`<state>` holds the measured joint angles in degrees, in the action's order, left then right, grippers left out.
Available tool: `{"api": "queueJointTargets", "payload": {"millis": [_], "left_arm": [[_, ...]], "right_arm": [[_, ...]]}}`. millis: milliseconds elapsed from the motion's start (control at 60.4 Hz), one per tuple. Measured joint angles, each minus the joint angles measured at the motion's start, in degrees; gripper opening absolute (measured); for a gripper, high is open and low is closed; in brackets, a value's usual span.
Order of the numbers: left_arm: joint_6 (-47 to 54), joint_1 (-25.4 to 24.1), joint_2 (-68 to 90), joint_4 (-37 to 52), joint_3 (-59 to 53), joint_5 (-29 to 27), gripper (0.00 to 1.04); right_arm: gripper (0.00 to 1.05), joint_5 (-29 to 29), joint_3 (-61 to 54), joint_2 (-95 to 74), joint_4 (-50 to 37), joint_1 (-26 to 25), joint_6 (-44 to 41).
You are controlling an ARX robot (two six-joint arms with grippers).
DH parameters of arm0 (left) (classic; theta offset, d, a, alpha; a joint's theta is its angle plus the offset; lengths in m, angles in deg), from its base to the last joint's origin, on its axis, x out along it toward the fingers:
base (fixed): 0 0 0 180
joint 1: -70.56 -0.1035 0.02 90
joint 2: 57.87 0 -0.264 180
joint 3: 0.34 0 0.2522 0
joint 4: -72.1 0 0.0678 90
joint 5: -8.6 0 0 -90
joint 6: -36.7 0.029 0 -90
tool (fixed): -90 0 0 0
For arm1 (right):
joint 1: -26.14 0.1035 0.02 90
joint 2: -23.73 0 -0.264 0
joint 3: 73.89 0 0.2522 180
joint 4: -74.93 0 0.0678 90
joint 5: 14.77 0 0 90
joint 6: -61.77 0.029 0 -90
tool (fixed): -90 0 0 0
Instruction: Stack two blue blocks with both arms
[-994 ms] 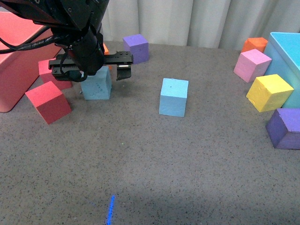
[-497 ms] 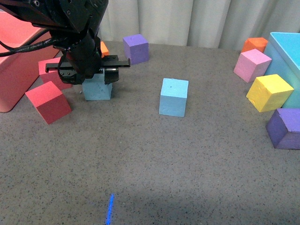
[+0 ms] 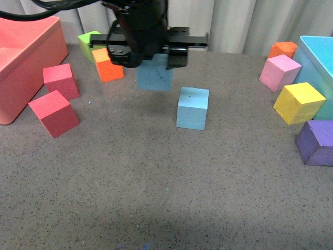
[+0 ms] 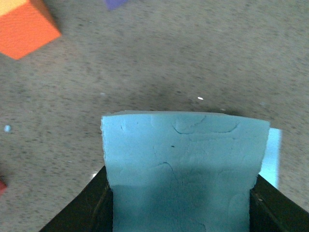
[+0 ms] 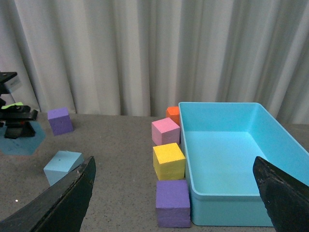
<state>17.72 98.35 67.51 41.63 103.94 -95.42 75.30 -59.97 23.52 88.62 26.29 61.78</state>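
Left fingers [image 4: 273,212] clamp the dented light-blue foam cube [image 3: 155,77], raised clear of the grey table [image 3: 156,182]. The smooth light-blue foam cube [image 3: 192,108] rests below these fingers, offset rightward and nearer the robot. Right fingers [image 5: 67,198] stand wide, empty.

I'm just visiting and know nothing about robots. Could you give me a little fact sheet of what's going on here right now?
Left hand: shut on a blue block, held up off the table
Right hand: open, holding nothing
Second blue block: resting on the table, nothing on top
Stack: not made yet; the held block is off to one side of the second one, not over it
Bins: red bin on the robot's left, cyan bin on its right
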Motion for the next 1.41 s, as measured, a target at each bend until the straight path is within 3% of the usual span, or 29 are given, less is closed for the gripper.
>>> {"api": "queueJointTargets", "payload": {"millis": [381,994,1060,1308,1408], "left_arm": [[-2.21,6.12,5.55,-5.46,8.81,-1.75,0.48],[-4.11,6.86,9.42,-8.07,12.83,-2.14,0.48],[-4.72,6.95,9.42,-7.98,12.94,-1.73,0.62],[-4.85,7.19,9.07,-7.45,12.76,-1.22,0.99],[-4.76,7.15,7.76,-7.17,11.87,-1.36,0.97]], "right_arm": [[0.95,0.0,0.0,0.0,0.0,0.0,0.0],[0.95,0.0,0.0,0.0,0.0,0.0,0.0],[0.95,0.0,0.0,0.0,0.0,0.0,0.0],[0.95,0.0,0.0,0.0,0.0,0.0,0.0],[0.95,0.0,0.0,0.0,0.0,0.0,0.0]]}}
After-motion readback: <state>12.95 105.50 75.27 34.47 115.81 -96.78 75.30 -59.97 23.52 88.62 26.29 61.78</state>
